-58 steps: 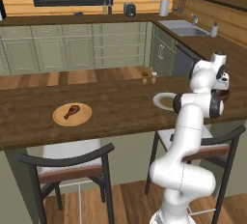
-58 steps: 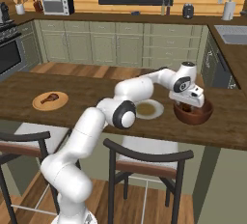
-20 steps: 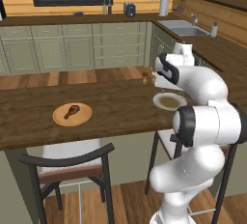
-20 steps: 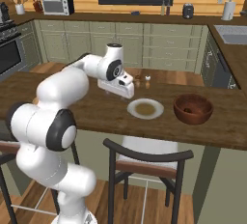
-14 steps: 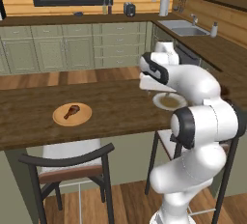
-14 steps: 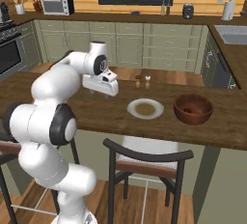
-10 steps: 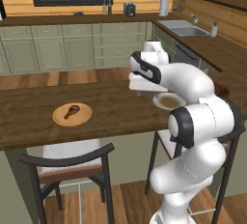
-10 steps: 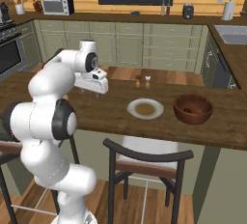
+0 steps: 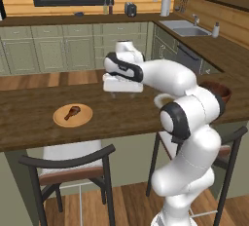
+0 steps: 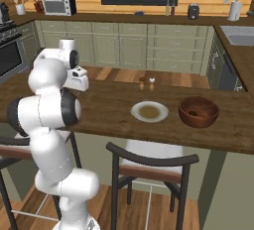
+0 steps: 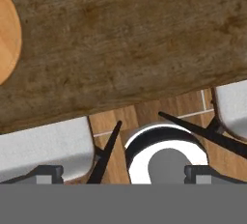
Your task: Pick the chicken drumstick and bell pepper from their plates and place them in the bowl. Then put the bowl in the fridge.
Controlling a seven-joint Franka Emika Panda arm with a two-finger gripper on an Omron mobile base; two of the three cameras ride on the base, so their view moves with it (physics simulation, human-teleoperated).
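Note:
The chicken drumstick (image 9: 73, 112) lies on the tan wooden plate (image 9: 83, 118) at the left of the counter. My gripper (image 9: 119, 90) hangs open and empty above the bare counter, to the right of that plate and apart from it. In the hand view the plate's rim (image 11: 6, 39) shows at the left edge, and the fingertips (image 11: 48, 172) stand wide apart. The pale-rimmed plate (image 10: 149, 111) with its brownish centre carries nothing. The dark wooden bowl (image 10: 198, 111) stands to its right. The bell pepper lies inside the bowl. The fridge is out of view.
Two small shakers (image 10: 146, 83) stand on the counter behind the pale plate. Stools (image 9: 73, 164) are tucked under the counter's near edge. Green cabinets line the back wall, and a sink is set in the counter on the right.
The arm has swung left along the counter, from over the pale plate's side toward the tan plate. The jaws stayed open with nothing in them.

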